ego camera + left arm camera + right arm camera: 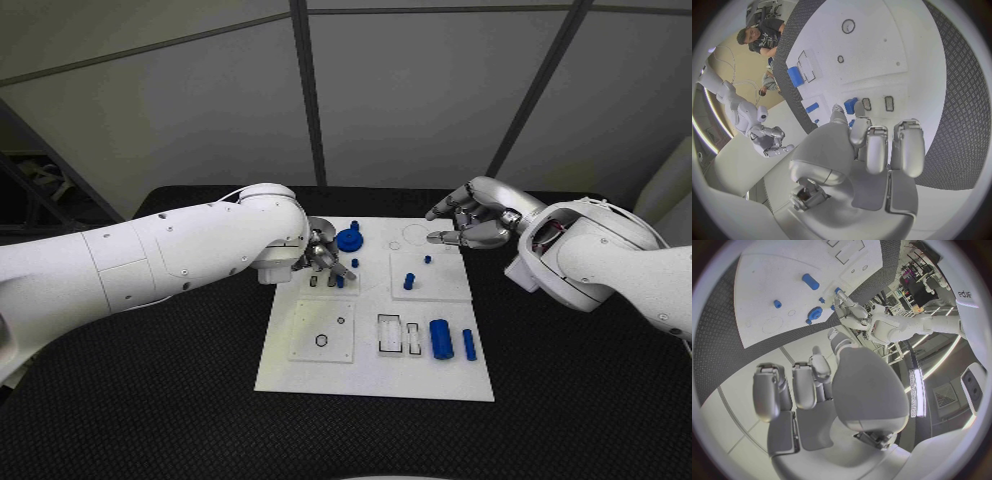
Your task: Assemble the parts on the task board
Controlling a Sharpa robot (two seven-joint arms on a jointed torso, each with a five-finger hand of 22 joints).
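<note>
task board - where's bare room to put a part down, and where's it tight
Free: the task board's near strip, below the recessed slots, and its far right corner near the right hand. Crowded: the far left, where the left hand sits among blue parts.

No readable text on the task board (378, 375), the parts or either arm. Only lettering anywhere was a short dark mark on a white panel (965, 293) at the rim of the right wrist view, and it was too small and bent to read reliably. No labels, numbers or brand marks could be made out in the head view or the left wrist view.
</note>
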